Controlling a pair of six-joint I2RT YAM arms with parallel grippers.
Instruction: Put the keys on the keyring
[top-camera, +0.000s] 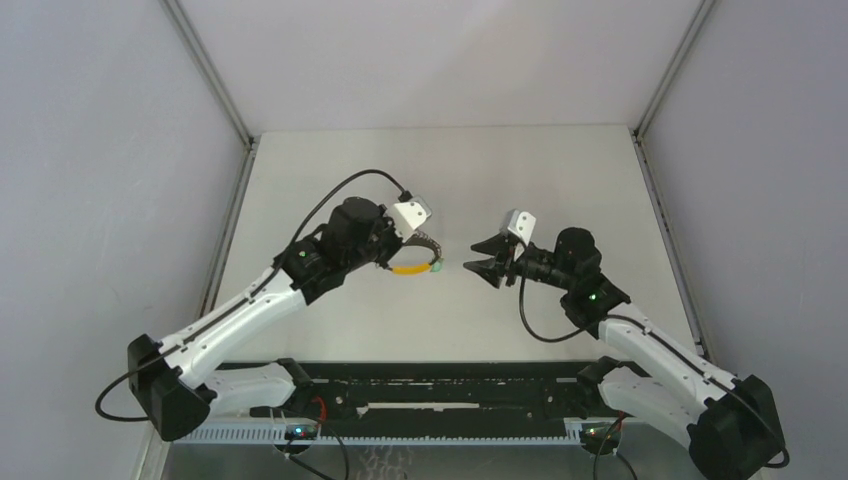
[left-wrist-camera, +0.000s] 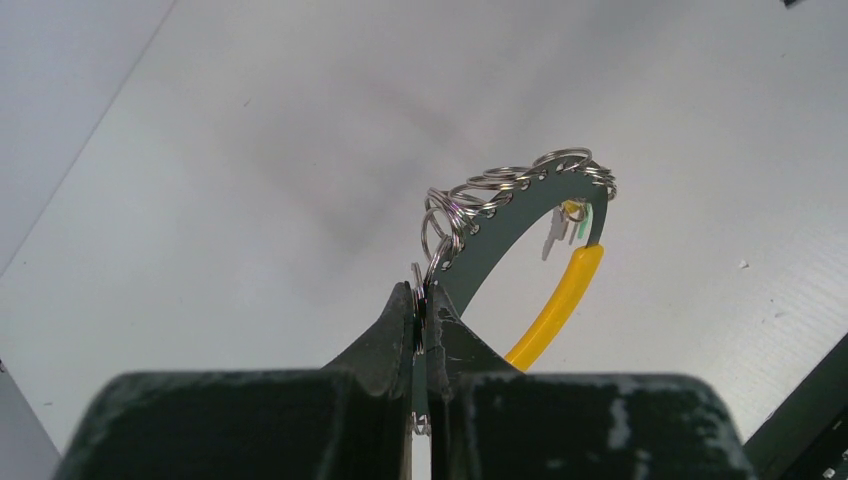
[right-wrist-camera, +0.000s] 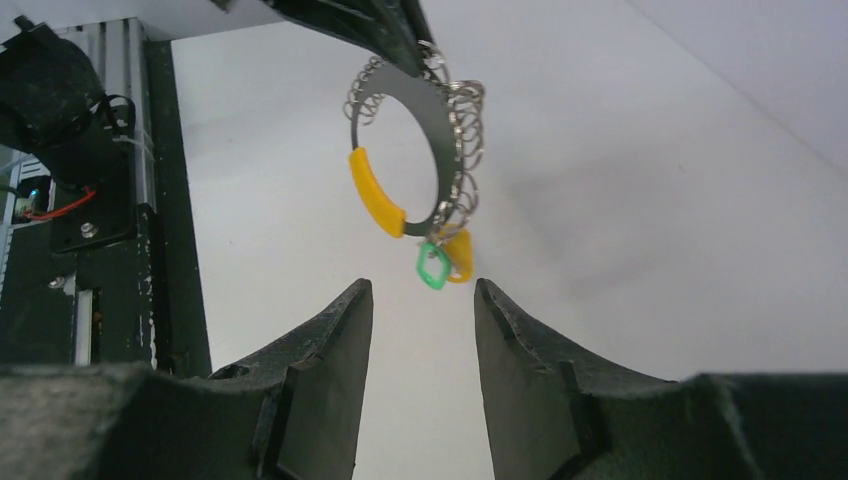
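Our left claw (left-wrist-camera: 420, 330) is clamped tight on the keyring (left-wrist-camera: 505, 218), a flat dark grey metal hoop with small wire rings beaded along its rim and a yellow plastic sleeve (right-wrist-camera: 375, 195) on one stretch. The claw holds it upright in the air above the pale worktop (top-camera: 330, 180). The two keys hang at the hoop's lowest point, the green-headed one (right-wrist-camera: 432, 267) touching the yellow-headed one (right-wrist-camera: 460, 255). Whether they are fully threaded on we cannot tell.

Our right claw (right-wrist-camera: 422, 298) is empty, its jaws apart, and is aimed at the keys from just beside them.

We judge the step to be seating the keys on the hoop. To do it well, we should hold the left grip steady so the hoop does not swing. The right jaws should take one coloured head only, not the wire rings beside it.

The left arm reaches forward with its wrist turned inward. The right arm mirrors it, elbow bent and wrist level, facing left.
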